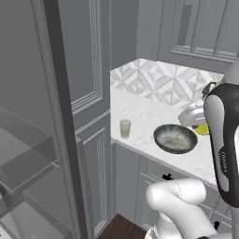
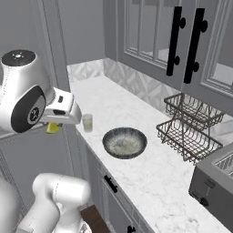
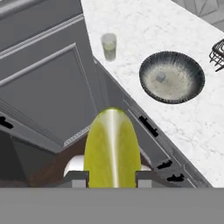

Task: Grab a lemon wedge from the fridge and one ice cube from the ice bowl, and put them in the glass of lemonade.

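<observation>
Counter edge (image 3: 192,144) below; gripper (image 3: 112,177) clamps lemon wedge (image 3: 112,146).

A: We've got bare counter (image 2: 150,177) all around the glass of lemonade (image 2: 87,123), open from above.

B: The ice bowl (image 2: 124,142) sits near it, apart, with a gap between them. The wire basket (image 2: 190,125) crowds the far right, and the tall cabinet (image 1: 86,116) walls off the glass's left.

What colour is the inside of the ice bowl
Pale, speckled whitish-grey inside the dark-rimmed ice bowl; clearest in the hand view.
</observation>
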You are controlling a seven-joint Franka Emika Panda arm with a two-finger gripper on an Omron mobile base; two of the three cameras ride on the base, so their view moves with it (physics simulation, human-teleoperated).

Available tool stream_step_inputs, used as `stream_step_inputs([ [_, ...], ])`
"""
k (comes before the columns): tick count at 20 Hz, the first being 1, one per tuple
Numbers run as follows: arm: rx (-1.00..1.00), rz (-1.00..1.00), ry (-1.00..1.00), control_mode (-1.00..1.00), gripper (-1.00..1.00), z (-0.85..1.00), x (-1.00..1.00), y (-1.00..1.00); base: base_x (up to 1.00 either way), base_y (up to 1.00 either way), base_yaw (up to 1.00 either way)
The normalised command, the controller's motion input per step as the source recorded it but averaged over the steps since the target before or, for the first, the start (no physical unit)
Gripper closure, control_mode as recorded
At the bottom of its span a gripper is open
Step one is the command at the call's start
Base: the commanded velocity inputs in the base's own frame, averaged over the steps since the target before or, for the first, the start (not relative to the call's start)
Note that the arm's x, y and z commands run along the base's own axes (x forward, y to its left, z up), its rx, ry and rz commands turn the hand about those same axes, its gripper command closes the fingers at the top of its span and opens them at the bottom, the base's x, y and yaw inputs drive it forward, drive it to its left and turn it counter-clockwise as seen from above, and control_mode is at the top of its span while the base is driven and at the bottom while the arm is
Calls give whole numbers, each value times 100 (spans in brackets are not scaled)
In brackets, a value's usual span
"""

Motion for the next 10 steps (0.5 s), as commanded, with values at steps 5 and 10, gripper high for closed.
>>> stream_step_inputs([
  [5, 0, 0, 0, 100, 100, 0, 0, 0, 55, -6, 12],
  [10, 0, 4, 11, -100, 100, -20, 43, 0, 18, -1, 5],
])
